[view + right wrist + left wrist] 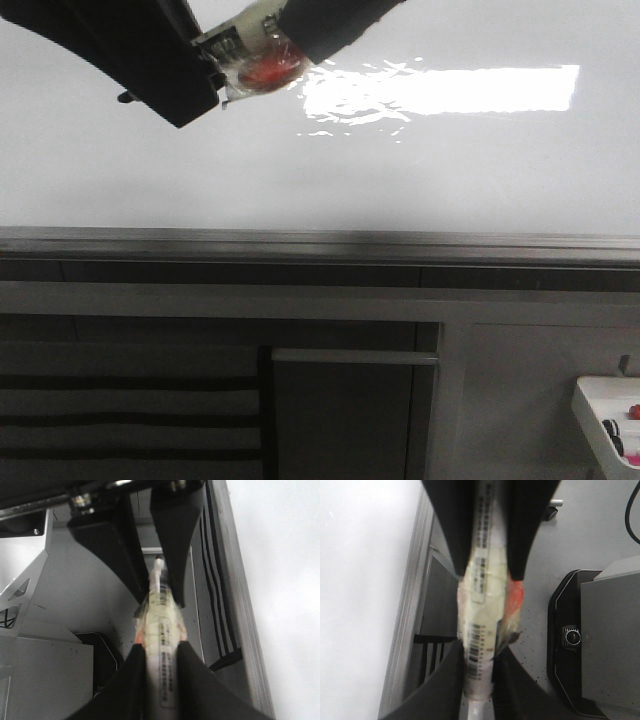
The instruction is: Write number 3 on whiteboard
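Both grippers close on one marker: the left gripper and the right gripper each clamp its tape-wrapped barrel, a handover or cap pull in mid-air near the top of the whiteboard. To do this well, one arm should hold firm while the other pulls straight along the barrel, so the marker does not twist or slip in the tape. The marker is pale and yellowish with a barcode strip and a red patch; its tip is probably the small white end, though blur hides it. The board is glossy white and bare, no 3 yet.
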Available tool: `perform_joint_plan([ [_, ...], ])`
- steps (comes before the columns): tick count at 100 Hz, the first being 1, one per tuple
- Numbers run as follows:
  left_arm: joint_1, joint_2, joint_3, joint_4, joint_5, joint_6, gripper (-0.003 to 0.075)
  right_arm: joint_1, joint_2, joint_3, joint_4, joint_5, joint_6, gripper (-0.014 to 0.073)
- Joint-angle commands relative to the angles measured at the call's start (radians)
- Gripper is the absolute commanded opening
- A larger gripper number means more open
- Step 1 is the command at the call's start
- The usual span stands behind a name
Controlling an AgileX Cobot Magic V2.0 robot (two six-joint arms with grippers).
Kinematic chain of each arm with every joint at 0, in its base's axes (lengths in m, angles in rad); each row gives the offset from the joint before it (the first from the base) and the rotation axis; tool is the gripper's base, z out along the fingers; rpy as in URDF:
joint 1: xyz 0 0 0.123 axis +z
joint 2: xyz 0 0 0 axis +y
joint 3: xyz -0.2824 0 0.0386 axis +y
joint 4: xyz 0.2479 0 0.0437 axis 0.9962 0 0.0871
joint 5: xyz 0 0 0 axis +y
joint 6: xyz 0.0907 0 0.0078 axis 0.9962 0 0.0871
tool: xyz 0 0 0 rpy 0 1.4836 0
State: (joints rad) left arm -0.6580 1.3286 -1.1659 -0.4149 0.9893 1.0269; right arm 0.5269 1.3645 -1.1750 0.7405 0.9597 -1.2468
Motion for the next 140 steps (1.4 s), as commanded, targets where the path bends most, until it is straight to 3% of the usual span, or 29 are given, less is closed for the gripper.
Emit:
perform_joint_plan([
  [1, -0.007, -0.031, -0.032, -0.011, -0.056, -0.011, 0.0010, -0.001, -0.025, -0.030, 0.050, -0.007, -0.009, -0.0018],
  [35, -0.007, -0.031, -0.032, -0.011, -0.077, -0.050, 0.0341, -0.001, -0.025, -0.030, 0.048, -0.013, -0.009, -0.0053],
  [49, -0.005, -0.036, -0.037, -0.008, -0.081, -0.074, 0.0427, -0.003, -0.027, -0.044, 0.020, -0.013, -0.007, -0.0053],
  [71, 0.006, -0.139, -0.045, 0.004, -0.079, -0.113, 0.0433, -0.003, -0.112, -0.074, -0.210, -0.032, 0.222, -0.0053],
  [85, 0.112, -0.248, -0.015, 0.008, -0.081, -0.214, 0.0433, -0.003, -0.221, -0.067, -0.437, 0.002, 0.468, -0.0053],
  [93, 0.204, -0.323, 0.043, -0.026, -0.097, -0.230, 0.0433, -0.025, -0.289, -0.022, -0.549, -0.059, 0.619, -0.0053],
  [107, 0.339, -0.455, 0.196, -0.140, -0.177, -0.230, 0.0433, -0.144, -0.403, 0.135, -0.531, -0.217, 0.779, -0.0053],
  [117, 0.402, -0.534, 0.308, -0.189, -0.267, -0.230, 0.0433, -0.201, -0.450, 0.253, -0.479, -0.316, 0.787, -0.0053],
  [140, 0.422, -0.619, 0.395, -0.189, -0.347, -0.230, 0.0430, -0.200, -0.446, 0.322, -0.374, -0.397, 0.785, -0.0053],
])
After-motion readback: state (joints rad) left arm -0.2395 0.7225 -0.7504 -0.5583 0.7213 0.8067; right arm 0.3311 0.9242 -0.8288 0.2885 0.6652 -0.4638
